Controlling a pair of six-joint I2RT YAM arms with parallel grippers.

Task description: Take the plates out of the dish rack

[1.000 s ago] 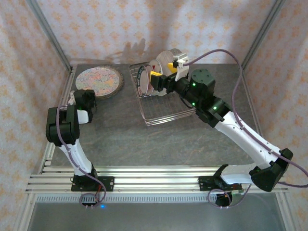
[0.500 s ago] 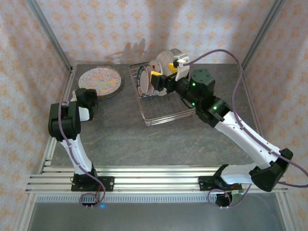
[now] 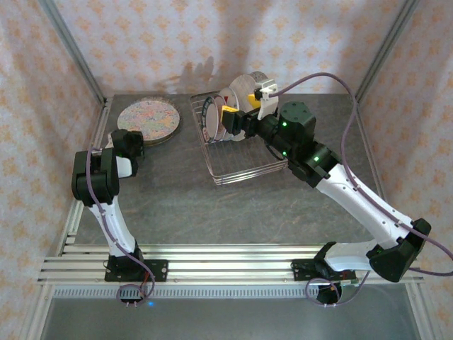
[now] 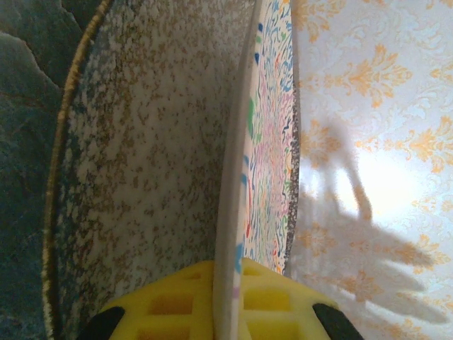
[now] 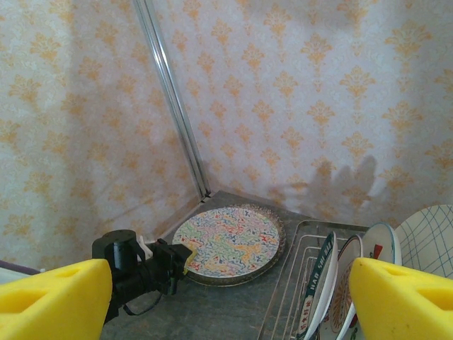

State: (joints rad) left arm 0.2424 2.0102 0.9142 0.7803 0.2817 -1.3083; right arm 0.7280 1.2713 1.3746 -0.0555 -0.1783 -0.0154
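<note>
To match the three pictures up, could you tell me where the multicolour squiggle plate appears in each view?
Top external: the multicolour squiggle plate lies upper left, left of the dish rack.
Left wrist: the plate runs edge-on up the middle.
Right wrist: the plate sits lower centre, left of the rack.
Shared landmark: the left gripper, clamped on its rim.

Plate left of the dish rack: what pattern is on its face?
Multicolour squiggles on the plate, clearest in the right wrist view.
</note>
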